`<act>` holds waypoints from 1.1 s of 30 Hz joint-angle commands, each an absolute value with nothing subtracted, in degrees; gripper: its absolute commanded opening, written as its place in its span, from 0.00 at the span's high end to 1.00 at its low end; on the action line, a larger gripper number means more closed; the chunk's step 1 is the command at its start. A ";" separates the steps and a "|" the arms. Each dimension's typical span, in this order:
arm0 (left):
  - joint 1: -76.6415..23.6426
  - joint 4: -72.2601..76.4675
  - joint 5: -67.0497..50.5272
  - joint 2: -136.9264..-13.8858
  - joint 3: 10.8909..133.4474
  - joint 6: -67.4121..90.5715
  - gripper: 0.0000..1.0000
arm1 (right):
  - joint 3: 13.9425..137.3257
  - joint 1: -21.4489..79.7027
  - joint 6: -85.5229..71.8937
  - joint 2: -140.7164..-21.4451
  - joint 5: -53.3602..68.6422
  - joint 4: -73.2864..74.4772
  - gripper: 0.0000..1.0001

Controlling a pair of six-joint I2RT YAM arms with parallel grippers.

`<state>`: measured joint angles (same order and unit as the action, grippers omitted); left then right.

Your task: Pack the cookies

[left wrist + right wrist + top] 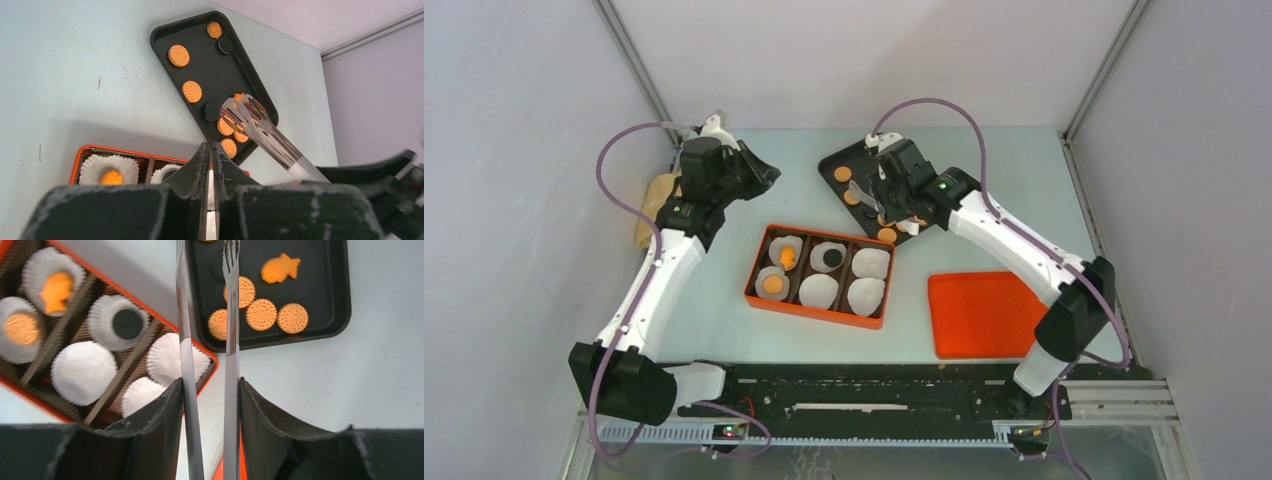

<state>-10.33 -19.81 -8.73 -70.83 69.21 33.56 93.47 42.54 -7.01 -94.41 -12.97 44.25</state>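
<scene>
Plain pale grey walls [844, 50] close you in on three sides, with metal strips running up the far corners. The table [1014, 180] is smooth, matt and pale blue-green, with a few small scuffs. Your white-and-black arms reach in from a black rail [874, 385] at the near edge.

Your right gripper [210, 382] has its jaws clamped around the two arms of the tongs [231, 340]. These are shiny steel, and their slotted tips stand apart. Behind those jaws and to their right lies an orange lid [984, 312], flat with rounded corners. To their left sits the box [824, 313], orange outside and dark inside. It is split into three compartments holding six liners [82, 372], which are white fluted paper cups. Ahead of the jaws, under the tong tips, is the tray [345, 290], a glossy black rectangle with a raised rim.

Your left gripper [211, 150] has its scuffed black fingers pressed nearly together, with only a bright sliver between them. I cannot make out anything held there. The tray lies well ahead of these jaws, and the box is just below their tips.

The cookies [262, 314] are mostly on the tray. The round, orange-brown, dotted discs cluster just right of the right tong arm, with one between the arms. An orange fish [280, 267] lies farther out to the right, and the dark discs [226, 46] are farther along the tray. Three more cookies sit in liners: a fish, an orange round and a dark round. The other three liners show only white paper.
</scene>
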 commanded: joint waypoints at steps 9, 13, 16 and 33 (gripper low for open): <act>-9.34 -18.04 -9.30 -71.07 68.84 32.77 0.90 | 94.34 38.41 -6.48 -104.38 -13.56 39.60 0.49; -9.25 -17.67 -9.58 -71.41 68.60 32.96 0.90 | 94.30 38.17 -6.64 -106.39 -13.25 39.27 0.47; -9.10 -17.47 -9.66 -71.53 68.41 32.98 0.90 | 94.61 37.97 -6.70 -107.68 -12.55 39.42 0.46; -7.65 -15.12 -13.63 -71.91 66.19 34.89 0.90 | 98.32 40.18 -6.58 -105.03 -19.56 44.10 0.74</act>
